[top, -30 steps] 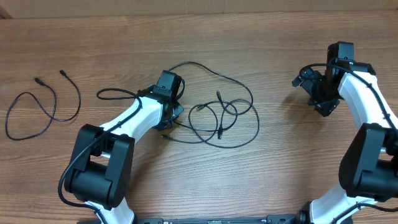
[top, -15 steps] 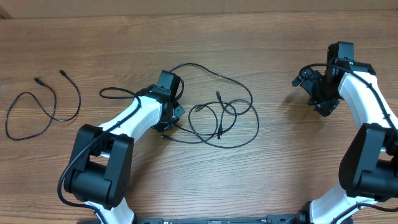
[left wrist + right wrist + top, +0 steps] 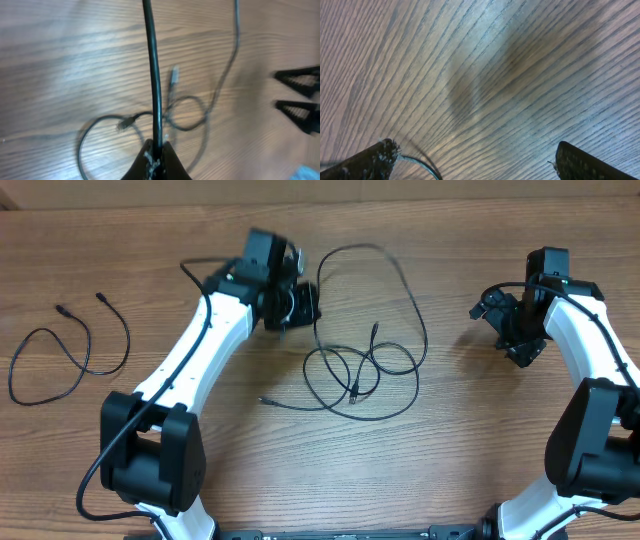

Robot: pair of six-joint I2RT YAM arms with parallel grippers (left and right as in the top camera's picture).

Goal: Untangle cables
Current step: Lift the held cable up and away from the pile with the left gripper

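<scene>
My left gripper [image 3: 297, 305] is shut on a thin black cable [image 3: 400, 280] and holds it raised above the table at the far middle. In the left wrist view the fingers [image 3: 150, 162] pinch this cable [image 3: 152, 65], which runs straight up the frame. The cable arcs right and drops into a tangle of loops [image 3: 360, 370] with small plugs, which also shows in the left wrist view [image 3: 186, 116]. A separate cable [image 3: 60, 350] lies loose at the far left. My right gripper [image 3: 508, 330] is open and empty over bare wood at the right [image 3: 475, 155].
The wooden table [image 3: 480, 440] has its far edge [image 3: 420, 202] just beyond the held cable. A thicker black wire [image 3: 190, 270] runs along my left arm. Two dark pointed shapes [image 3: 300, 95] show at the right edge of the left wrist view.
My left gripper has moved away toward the far edge and slightly right, taking the cable with it; the cable's upper loop has stretched out and the tangle has shifted. The right arm has not moved.
</scene>
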